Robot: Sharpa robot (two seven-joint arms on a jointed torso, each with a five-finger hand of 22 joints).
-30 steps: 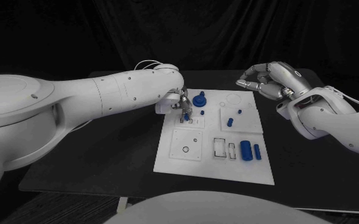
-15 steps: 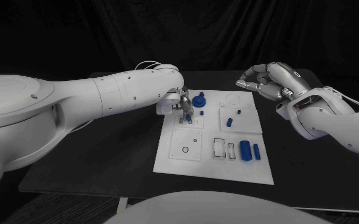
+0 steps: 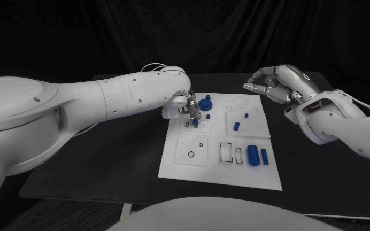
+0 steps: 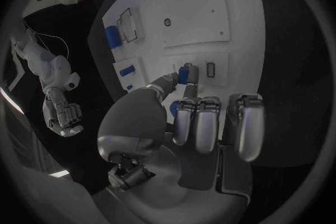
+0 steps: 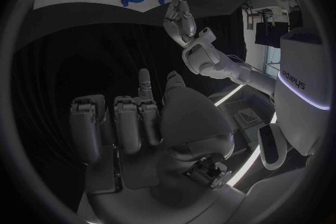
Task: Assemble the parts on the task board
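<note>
Left hand (image 3: 187, 110) sat low over the board (image 3: 202, 169), toward its far left part, thumb and a finger pinching a small blue part (image 4: 184, 74) right at the board's surface; other fingers curled in. In the wrist view the held part stood just beside a small rectangular slot (image 4: 210, 69); whether it was seated in anything could not be told.

Right hand (image 3: 276, 84) hung above the tabletop (image 3: 115, 151) off the board's far right corner, well clear of the board, fingers curled in, nothing in them. Right wrist view agreed: fingers (image 5: 129, 120) folded toward the palm, no part between them.

Board lay mid-tabletop. On it:
- round blue knob (image 3: 205, 103) toward the far edge, just beside the left hand
- short blue peg (image 3: 237, 126) and a smaller blue stud (image 3: 247, 115) on the raised plate right of centre
- thick blue cylinder (image 3: 253, 154) and a thin blue bar (image 3: 265, 156) lying side by side near the right edge, toward the near corner
- open rectangular frame (image 3: 226, 153) just left of the cylinder
- black ring (image 3: 191, 154) on the near left plate
</note>
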